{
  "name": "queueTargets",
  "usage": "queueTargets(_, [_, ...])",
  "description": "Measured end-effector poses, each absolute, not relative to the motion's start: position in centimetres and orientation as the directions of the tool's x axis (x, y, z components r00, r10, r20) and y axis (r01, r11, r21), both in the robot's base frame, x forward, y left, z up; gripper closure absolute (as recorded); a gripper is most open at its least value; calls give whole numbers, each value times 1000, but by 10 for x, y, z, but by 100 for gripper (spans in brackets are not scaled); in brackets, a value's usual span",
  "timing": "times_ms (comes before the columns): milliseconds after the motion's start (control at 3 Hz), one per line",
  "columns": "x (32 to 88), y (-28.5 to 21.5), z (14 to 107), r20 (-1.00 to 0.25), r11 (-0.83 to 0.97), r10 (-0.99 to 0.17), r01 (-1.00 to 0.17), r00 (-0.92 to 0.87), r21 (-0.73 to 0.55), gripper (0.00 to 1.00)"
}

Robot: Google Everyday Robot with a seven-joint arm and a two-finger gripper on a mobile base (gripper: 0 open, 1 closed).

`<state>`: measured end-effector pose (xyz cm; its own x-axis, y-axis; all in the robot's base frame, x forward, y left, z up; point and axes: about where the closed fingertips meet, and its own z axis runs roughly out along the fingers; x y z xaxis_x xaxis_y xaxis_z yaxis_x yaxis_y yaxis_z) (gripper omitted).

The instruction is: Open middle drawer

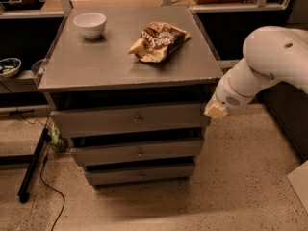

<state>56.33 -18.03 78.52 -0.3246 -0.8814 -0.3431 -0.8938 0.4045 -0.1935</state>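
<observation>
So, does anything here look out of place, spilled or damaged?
Nothing stands out. The crumpled snack bag and white bowl sit on the cabinet top, nothing spilled; the middle drawer sits straight; the gripper is by the right end of the top drawer.

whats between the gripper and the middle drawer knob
Camera view: nothing loose, only the lower right corner of the top drawer. The gripper hangs at that corner, up and right of the middle drawer knob.
</observation>
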Motion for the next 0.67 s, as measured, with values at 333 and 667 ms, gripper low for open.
queueTargets(333, [565,-174,741,-369,429,-854,-898,-367,-97,100])
queueTargets(667, [565,-174,741,-369,428,-854,-898,-367,-97,100])
